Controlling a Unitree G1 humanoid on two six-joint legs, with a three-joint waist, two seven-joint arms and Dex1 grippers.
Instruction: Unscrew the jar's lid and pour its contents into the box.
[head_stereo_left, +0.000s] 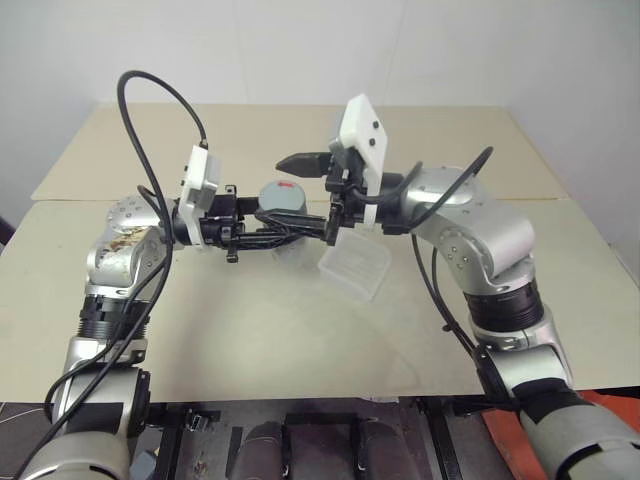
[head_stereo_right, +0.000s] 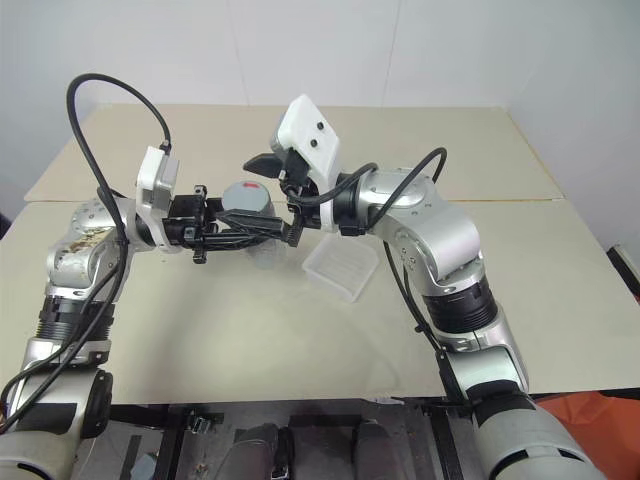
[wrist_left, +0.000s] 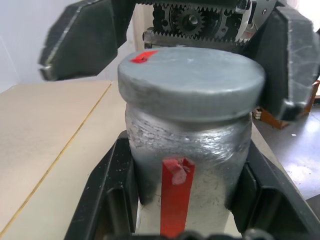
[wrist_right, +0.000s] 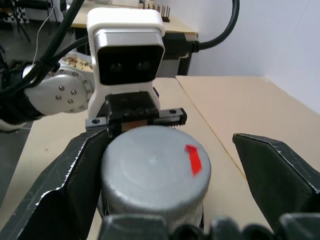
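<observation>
Visibly round, matte-grey lid (wrist_left: 191, 80)

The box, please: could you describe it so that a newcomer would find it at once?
On the beige table, look just below where the two arms meet around the grey jar. There lies the box, a shallow clear plastic tray with rounded corners, the only one there.

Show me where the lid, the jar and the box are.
lid (wrist_left: 192, 80), left wrist view, its flat top.
jar (wrist_left: 200, 150), left wrist view, its silvery side wall.
box (head_stereo_left: 355, 267), left eye view, its clear floor.
</observation>
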